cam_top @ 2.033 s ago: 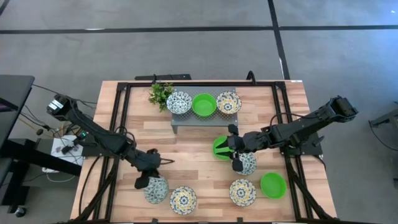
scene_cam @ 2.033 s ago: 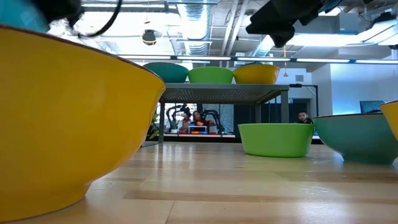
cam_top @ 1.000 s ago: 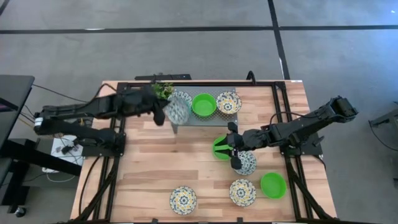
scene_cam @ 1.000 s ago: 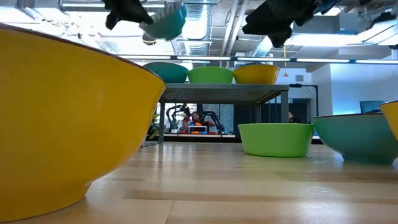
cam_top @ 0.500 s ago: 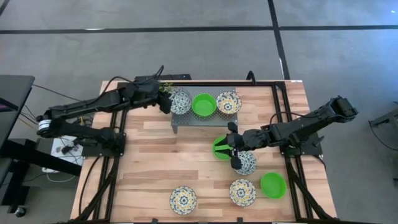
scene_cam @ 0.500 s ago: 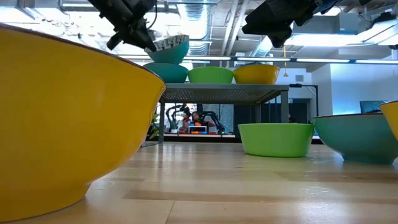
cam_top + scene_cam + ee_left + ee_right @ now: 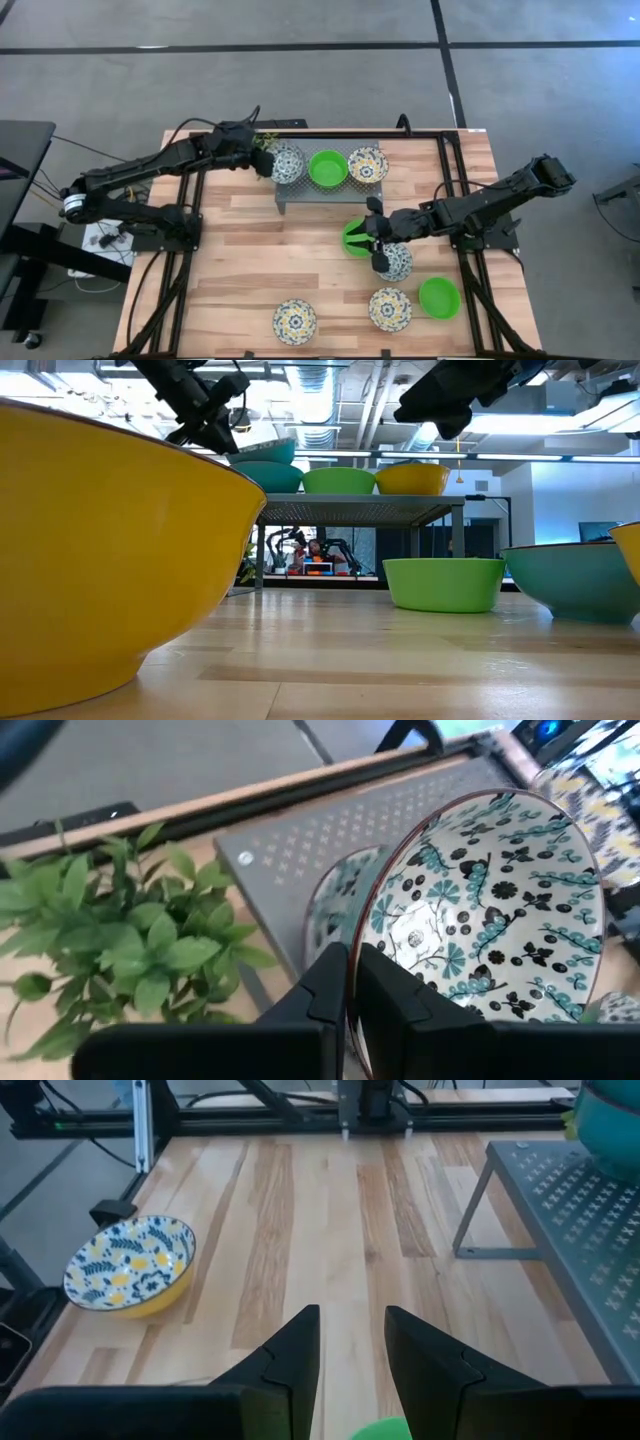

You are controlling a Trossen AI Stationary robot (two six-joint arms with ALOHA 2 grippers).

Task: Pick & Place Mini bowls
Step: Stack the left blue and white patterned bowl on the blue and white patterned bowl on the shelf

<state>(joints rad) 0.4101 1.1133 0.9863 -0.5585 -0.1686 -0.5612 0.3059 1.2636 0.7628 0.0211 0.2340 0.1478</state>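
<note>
My left gripper (image 7: 262, 160) (image 7: 352, 970) is shut on a white, blue-patterned mini bowl (image 7: 490, 900) (image 7: 262, 452). It holds this bowl over another blue-patterned bowl (image 7: 335, 900) that stands on the left end of the grey stand (image 7: 300, 192). A green bowl (image 7: 327, 168) and a yellow-patterned bowl (image 7: 368, 165) also stand on the stand. My right gripper (image 7: 378, 237) (image 7: 352, 1355) is open, hovering above a green bowl (image 7: 355, 238) and a blue-patterned bowl (image 7: 395, 262) on the table. My left gripper pinches the blue-patterned bowl's rim (image 7: 372, 925) on the side toward the table's left, one finger inside the bowl and one outside. The fingers come slanting down from the left. The bowl is tilted right over the lower bowl; whether they touch I cannot tell.
The plant sprig (image 7: 258, 148) (image 7: 120, 930) stands right beside the left gripper, at the stand's left end. Two yellow-patterned bowls (image 7: 294, 321) (image 7: 390, 309) and a green bowl (image 7: 439, 297) sit near the table's near edge. Bare wood lies on the table's left half.
My left gripper, keeping the blue-patterned bowl, has moved up and toward the table's far side, from near the table's near edge to just above the bowl on the stand's left end. The held bowl has risen.
</note>
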